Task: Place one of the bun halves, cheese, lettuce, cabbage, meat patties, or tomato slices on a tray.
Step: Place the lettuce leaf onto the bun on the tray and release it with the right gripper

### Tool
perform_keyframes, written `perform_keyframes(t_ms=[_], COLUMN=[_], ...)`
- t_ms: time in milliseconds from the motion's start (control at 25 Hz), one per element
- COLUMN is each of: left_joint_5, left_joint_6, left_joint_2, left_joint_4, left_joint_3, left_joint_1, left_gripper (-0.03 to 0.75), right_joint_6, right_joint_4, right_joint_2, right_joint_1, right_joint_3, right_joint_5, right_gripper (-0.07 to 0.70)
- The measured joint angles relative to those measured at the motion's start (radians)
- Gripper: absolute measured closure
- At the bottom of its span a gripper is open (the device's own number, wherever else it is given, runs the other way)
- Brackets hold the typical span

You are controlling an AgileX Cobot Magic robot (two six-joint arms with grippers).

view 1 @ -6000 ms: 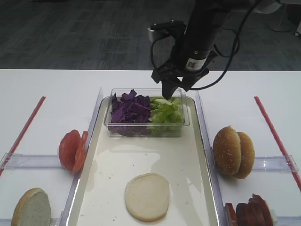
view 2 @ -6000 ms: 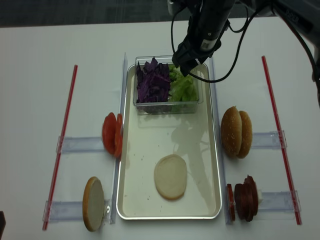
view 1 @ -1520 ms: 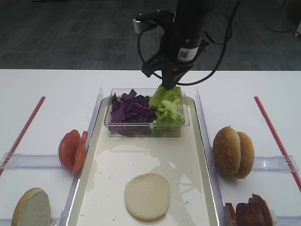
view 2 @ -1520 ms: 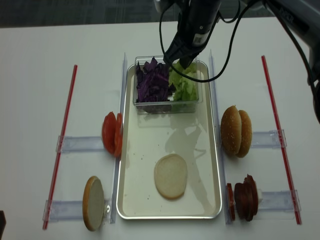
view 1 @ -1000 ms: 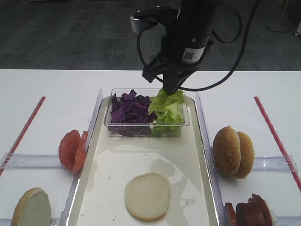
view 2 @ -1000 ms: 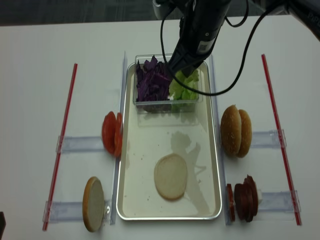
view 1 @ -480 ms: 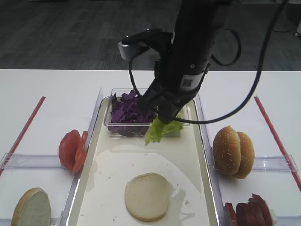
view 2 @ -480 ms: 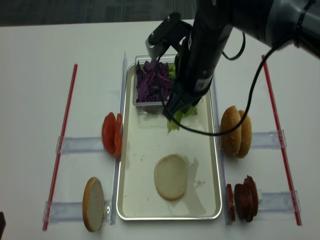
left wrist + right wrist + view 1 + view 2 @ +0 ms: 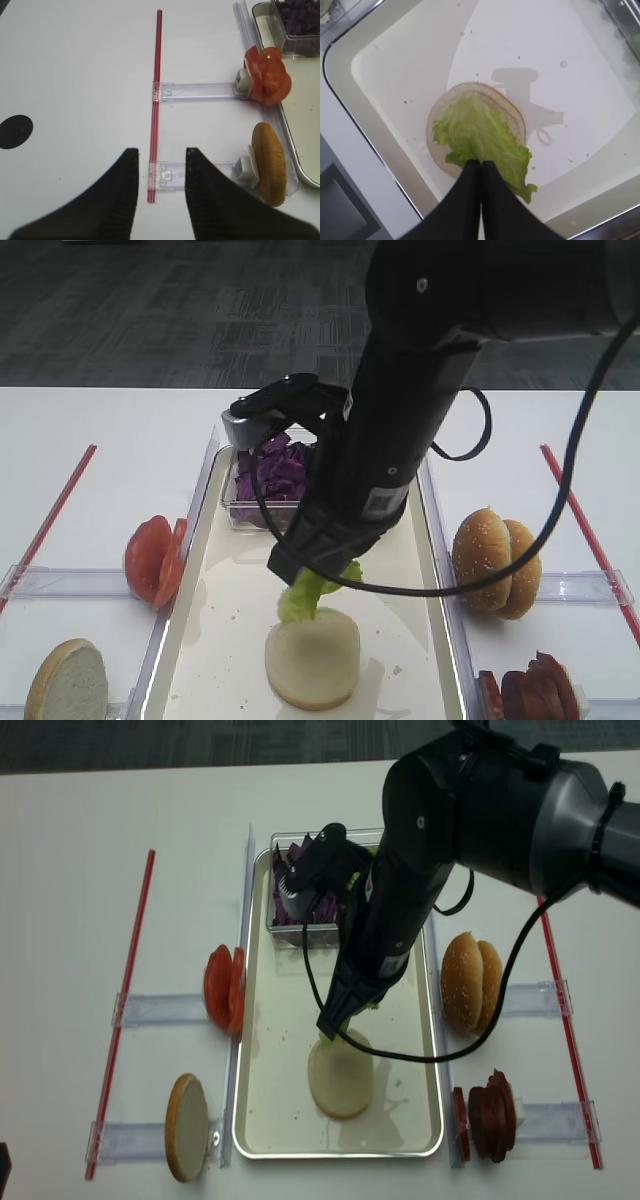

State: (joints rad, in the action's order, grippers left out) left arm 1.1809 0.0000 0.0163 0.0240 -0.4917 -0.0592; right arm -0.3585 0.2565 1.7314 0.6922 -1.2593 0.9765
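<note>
My right gripper is shut on a light green lettuce leaf, which hangs just over the pale cut face of a bun half lying on the cream tray. From the high view the leaf dangles under the black arm, with its lower end at the bun half. Purple cabbage fills a clear box at the tray's far end. Over the white table left of the tray, my left gripper stands open and holds nothing.
Tomato slices and another bun half stand in clear holders left of the tray. Sesame buns and meat patties stand on the right. Red strips run along both outer sides of the table.
My right gripper has carried the lettuce leaf out of the clear box and down the tray toward the near end, and it now hangs over the bun half.
</note>
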Motion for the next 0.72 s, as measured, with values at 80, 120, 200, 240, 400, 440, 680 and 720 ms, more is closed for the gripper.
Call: perform_keyframes(t_ms=[80, 120, 200, 240, 400, 440, 680, 720], left_joint_5=[0.0, 0.0, 0.0, 0.0, 0.0, 0.0, 0.0, 0.0], left_joint_6=[0.0, 0.0, 0.0, 0.0, 0.0, 0.0, 0.0, 0.0], left_joint_2=[0.0, 0.0, 0.0, 0.0, 0.0, 0.0, 0.0, 0.0], left_joint_4=[0.0, 0.0, 0.0, 0.0, 0.0, 0.0, 0.0, 0.0], left_joint_3=[0.0, 0.0, 0.0, 0.0, 0.0, 0.0, 0.0, 0.0], left_joint_1=[0.0, 0.0, 0.0, 0.0, 0.0, 0.0, 0.0, 0.0], left_gripper=[0.492, 0.492, 0.492, 0.492, 0.492, 0.492, 0.492, 0.492], right_joint_6=[-0.005, -0.006, -0.012, -0.018, -0.033, -0.033, -0.052, -0.052], right_joint_4=[0.002, 0.002, 0.004, 0.012, 0.018, 0.018, 0.02, 0.02], right_joint_2=[0.0, 0.0, 0.0, 0.0, 0.0, 0.0, -0.001, -0.001], right_joint_1=[0.01, 0.011, 0.018, 0.019, 0.023, 0.023, 0.024, 0.024], right_joint_3=[0.011, 0.019, 0.03, 0.045, 0.083, 0.084, 0.084, 0.084], right_joint_5=[-0.017, -0.023, -0.037, -0.044, -0.078, -0.085, -0.144, -0.146], right_gripper=[0.602, 0.602, 0.602, 0.602, 0.602, 0.602, 0.602, 0.602])
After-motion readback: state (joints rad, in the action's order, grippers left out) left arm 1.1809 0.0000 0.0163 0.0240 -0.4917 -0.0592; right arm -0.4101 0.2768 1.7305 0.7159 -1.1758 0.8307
